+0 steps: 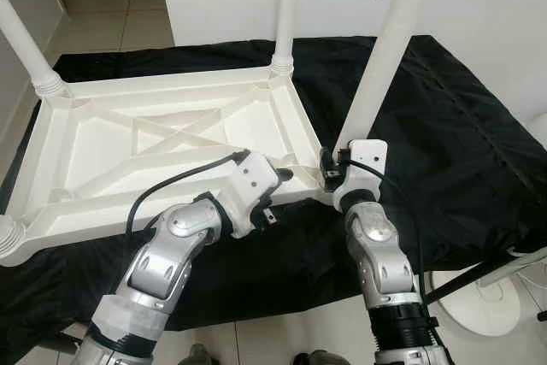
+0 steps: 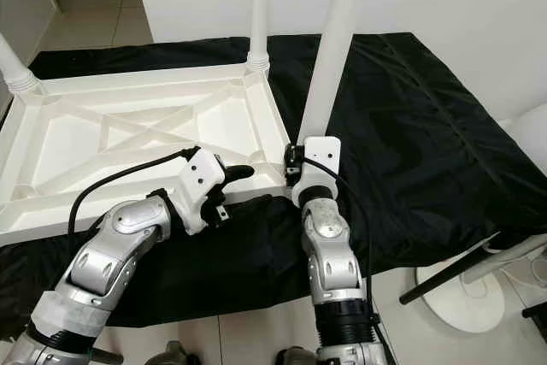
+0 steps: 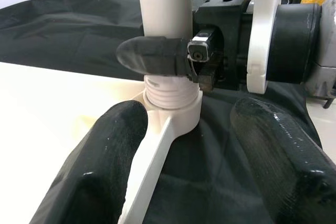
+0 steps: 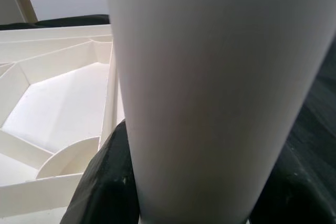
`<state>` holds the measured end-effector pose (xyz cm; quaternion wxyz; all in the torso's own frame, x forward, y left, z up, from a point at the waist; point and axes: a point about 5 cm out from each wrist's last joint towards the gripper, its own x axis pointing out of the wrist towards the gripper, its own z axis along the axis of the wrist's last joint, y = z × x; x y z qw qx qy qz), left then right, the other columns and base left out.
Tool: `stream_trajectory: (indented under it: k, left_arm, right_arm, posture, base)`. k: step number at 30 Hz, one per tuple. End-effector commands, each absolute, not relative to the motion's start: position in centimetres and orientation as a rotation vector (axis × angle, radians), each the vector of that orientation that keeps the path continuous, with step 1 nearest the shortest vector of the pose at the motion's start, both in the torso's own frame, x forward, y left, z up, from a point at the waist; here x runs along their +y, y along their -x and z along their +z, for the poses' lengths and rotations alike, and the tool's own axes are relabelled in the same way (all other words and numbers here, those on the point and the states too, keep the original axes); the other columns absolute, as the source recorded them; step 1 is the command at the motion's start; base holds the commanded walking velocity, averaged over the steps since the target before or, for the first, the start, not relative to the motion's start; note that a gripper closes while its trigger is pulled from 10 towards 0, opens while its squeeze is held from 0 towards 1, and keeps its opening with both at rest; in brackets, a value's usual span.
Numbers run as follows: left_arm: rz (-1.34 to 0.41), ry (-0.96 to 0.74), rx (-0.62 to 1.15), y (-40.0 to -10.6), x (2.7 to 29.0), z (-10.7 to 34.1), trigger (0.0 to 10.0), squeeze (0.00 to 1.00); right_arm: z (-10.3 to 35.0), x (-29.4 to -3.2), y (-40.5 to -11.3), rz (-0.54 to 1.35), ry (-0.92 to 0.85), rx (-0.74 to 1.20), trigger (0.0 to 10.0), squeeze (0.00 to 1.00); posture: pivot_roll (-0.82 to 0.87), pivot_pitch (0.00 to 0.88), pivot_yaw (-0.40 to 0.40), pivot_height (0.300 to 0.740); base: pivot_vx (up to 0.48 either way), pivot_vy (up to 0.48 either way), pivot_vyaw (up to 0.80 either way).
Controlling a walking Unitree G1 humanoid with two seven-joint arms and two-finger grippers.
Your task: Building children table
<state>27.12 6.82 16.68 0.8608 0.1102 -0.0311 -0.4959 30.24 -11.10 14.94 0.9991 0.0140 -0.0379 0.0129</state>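
The white plastic children's table (image 1: 171,138) lies upside down on a black cloth. Its near right leg (image 1: 385,49) stands upright in the corner socket, with threads (image 3: 170,90) showing just above the socket. My right gripper (image 1: 329,164) is shut on this leg at its base; one finger (image 3: 149,56) wraps the leg. My left gripper (image 3: 194,129) is open just left of that corner, its wide-apart fingers straddling the table's near rim. The leg (image 4: 210,93) rises close before the right wrist camera. Other legs stand at the far right corner (image 1: 286,6) and far left corner (image 1: 26,40).
The black cloth (image 1: 461,151) covers a raised work table under and right of the children's table. A white wall rises behind it, and tiled floor runs off to the far left. A white round stand base (image 1: 479,305) with a dark rod sits at the near right.
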Motion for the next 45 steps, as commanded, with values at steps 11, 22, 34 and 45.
stream_trajectory:
  k: [11,22,34,45]
  left_arm:
    - [-1.02,-0.238,-0.069,-27.2,6.7,16.8,10.0,0.0]
    - [-1.022,-0.241,-0.068,-27.1,6.7,16.8,10.0,0.0]
    - [-1.063,-0.234,-0.079,-27.0,6.4,17.1,10.0,0.0]
    - [-1.054,-0.245,-0.083,-27.1,6.3,17.1,10.0,0.0]
  right_arm:
    - [14.9,-12.1,-29.8,0.031,-0.064,-0.035,10.0,1.0]
    - [14.6,-13.2,-30.1,0.278,0.046,0.01,10.0,0.0]
    - [16.0,-14.4,-31.6,0.605,0.28,-0.096,10.0,0.0]
    - [14.3,-15.3,-32.1,0.683,0.271,-0.006,0.0,0.0]
  posture:
    - [-0.08,0.054,0.01,0.74]
    - [-0.07,0.048,0.009,0.74]
    - [-0.07,0.028,0.016,0.74]
    - [-0.07,0.019,0.009,0.74]
  base:
    - [0.0,0.0,0.0]
    - [0.0,0.0,0.0]
    - [0.0,0.0,0.0]
    - [0.0,0.0,0.0]
